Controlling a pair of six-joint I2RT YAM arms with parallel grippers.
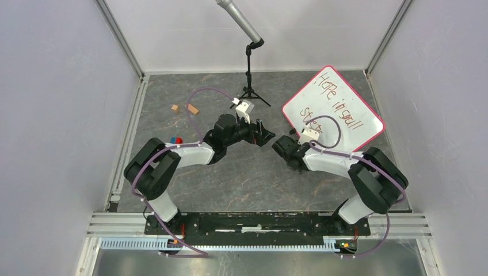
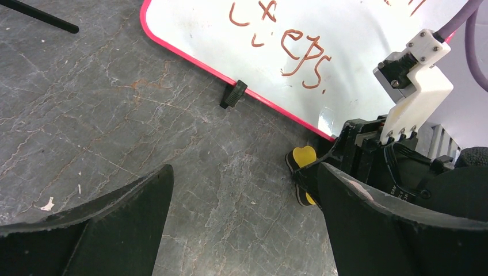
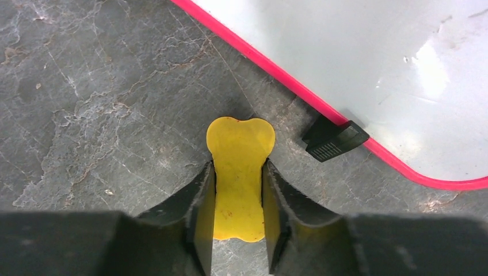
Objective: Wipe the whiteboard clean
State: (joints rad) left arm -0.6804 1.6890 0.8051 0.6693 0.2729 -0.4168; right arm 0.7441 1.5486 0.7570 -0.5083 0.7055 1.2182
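Looking through the right wrist camera, I see the right gripper [image 3: 237,172] closed on the yellow bone-shaped piece [image 3: 240,141]. Its two black fingers [image 3: 198,195] press the narrow waist from both sides, and the rounded end sticks out past the fingertips. The piece is low over the grey stone-patterned table [image 3: 86,86], just beside the near left edge of the whiteboard [image 3: 357,52] but apart from its pink-red rim. I cannot tell if it touches the table. One small black foot [image 3: 334,140] comes out from under the rim, just to the right of the piece.

The left gripper [image 2: 244,169] is a little more to the left of the whiteboard. Its jaws are wide apart with nothing between them, and it points toward that same edge. In its camera I see a second black foot [image 2: 233,94] further along the rim.

The whiteboard lies flat on the table, turned cornerwise, in front of the right arm. Red-brown handwriting [image 1: 336,95] runs across it in two lines, not wiped.

Well to the left of the whiteboard, small red and blue blocks [image 1: 175,140] sit beside the left arm, and two orange-brown blocks [image 1: 193,108] lie farther back. Beyond the far left corner of the whiteboard stands a black microphone stand [image 1: 249,80] that carries a grey microphone [image 1: 239,20].
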